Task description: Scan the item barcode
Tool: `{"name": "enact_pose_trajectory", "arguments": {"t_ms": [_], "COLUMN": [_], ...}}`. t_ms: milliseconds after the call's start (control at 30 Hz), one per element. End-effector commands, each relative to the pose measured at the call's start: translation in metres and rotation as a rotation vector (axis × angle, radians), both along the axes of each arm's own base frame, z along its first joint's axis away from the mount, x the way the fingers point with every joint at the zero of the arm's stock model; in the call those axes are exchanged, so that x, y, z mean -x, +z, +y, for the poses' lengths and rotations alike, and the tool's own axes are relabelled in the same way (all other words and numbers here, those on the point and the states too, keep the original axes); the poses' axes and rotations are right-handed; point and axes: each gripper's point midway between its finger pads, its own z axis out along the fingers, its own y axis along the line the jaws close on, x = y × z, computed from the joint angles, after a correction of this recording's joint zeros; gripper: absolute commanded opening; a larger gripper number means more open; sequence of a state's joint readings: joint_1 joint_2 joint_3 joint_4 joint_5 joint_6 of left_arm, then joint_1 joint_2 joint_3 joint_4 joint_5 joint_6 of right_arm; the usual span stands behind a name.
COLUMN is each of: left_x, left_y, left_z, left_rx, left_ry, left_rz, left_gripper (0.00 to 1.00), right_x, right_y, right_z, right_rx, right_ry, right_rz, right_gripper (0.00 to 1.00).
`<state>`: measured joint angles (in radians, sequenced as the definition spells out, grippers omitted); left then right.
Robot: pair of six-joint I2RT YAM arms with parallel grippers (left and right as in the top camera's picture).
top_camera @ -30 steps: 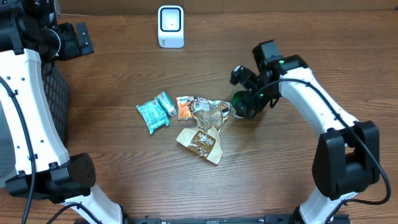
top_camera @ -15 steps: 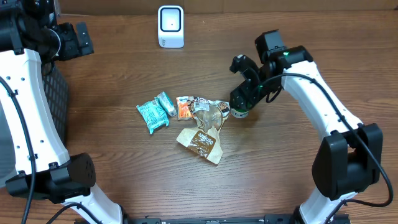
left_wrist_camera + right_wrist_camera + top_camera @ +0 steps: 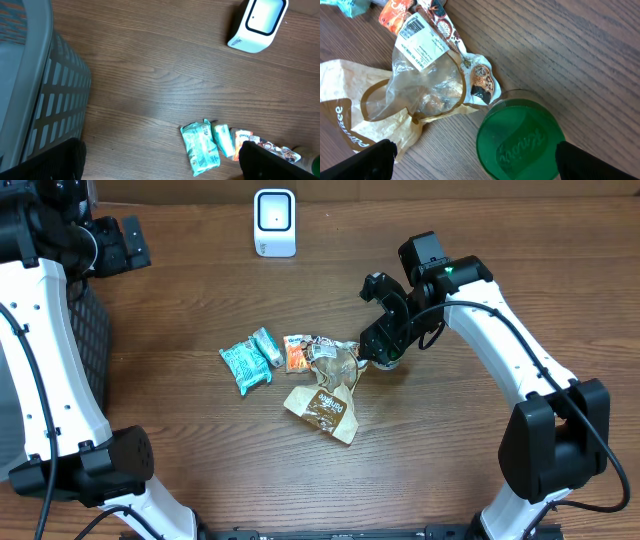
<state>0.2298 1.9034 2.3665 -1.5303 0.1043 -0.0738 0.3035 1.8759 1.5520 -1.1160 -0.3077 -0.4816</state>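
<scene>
I have the wooden table filling the overhead view, with a gray slatted basket at its left side under my left arm. My left gripper hangs near that basket, jaws spread wide and holding nothing. My right gripper is down at the right end of the snack pile, jaws fully apart and empty. A crumpled clear-and-brown snack bag lies with its white barcode label facing up. To its left in the overhead view sit an orange packet and a teal packet. The white barcode scanner stands well apart at the far edge. The green-lidded jar stands upright directly beneath the right gripper, between its fingers without contact, just against the bag's corner.
</scene>
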Motion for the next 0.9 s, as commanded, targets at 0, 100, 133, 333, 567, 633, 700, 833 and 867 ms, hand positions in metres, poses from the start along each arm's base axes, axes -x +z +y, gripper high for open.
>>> {"name": "enact_pose_trajectory", "arguments": {"t_ms": [0, 100, 133, 333, 567, 633, 700, 833, 867], "left_x": [0.001, 0.002, 0.002, 0.002, 0.001, 0.001, 0.001, 0.001, 0.002], "left_y": [0.008, 0.008, 0.008, 0.008, 0.008, 0.008, 0.008, 0.008, 0.008], "left_z": [-0.003, -0.003, -0.003, -0.003, -0.003, -0.003, -0.003, -0.003, -0.003], "left_rx": [-0.004, -0.004, -0.004, -0.004, -0.004, -0.004, -0.004, -0.004, -0.005], "left_ry": [-0.022, -0.022, -0.022, -0.022, -0.022, -0.022, -0.022, -0.022, -0.022], "left_rz": [-0.024, -0.024, -0.024, -0.024, -0.024, -0.024, -0.024, -0.024, -0.024], "left_gripper": [1.00, 0.99, 1.00, 1.00, 1.00, 0.99, 1.00, 1.00, 0.99], "right_x": [-0.004, -0.003, -0.003, -0.004, -0.006, -0.006, -0.007, -0.011, -0.013], "right_y": [0.008, 0.009, 0.009, 0.008, 0.006, 0.006, 0.006, 0.004, 0.004], "right_z": [0.007, 0.010, 0.010, 0.005, 0.002, 0.002, 0.000, -0.003, -0.004], "right_rx": [-0.045, -0.063, -0.062, -0.034, -0.013, -0.011, 0.001, 0.021, 0.024], "right_ry": [-0.055, -0.051, -0.051, -0.058, -0.062, -0.062, -0.065, -0.070, -0.071], "right_rz": [0.012, 0.016, 0.016, 0.007, -0.001, -0.002, -0.008, -0.026, -0.031], "right_gripper": [1.00, 1.00, 1.00, 0.96, 0.95, 0.95, 0.95, 0.95, 0.95]}}
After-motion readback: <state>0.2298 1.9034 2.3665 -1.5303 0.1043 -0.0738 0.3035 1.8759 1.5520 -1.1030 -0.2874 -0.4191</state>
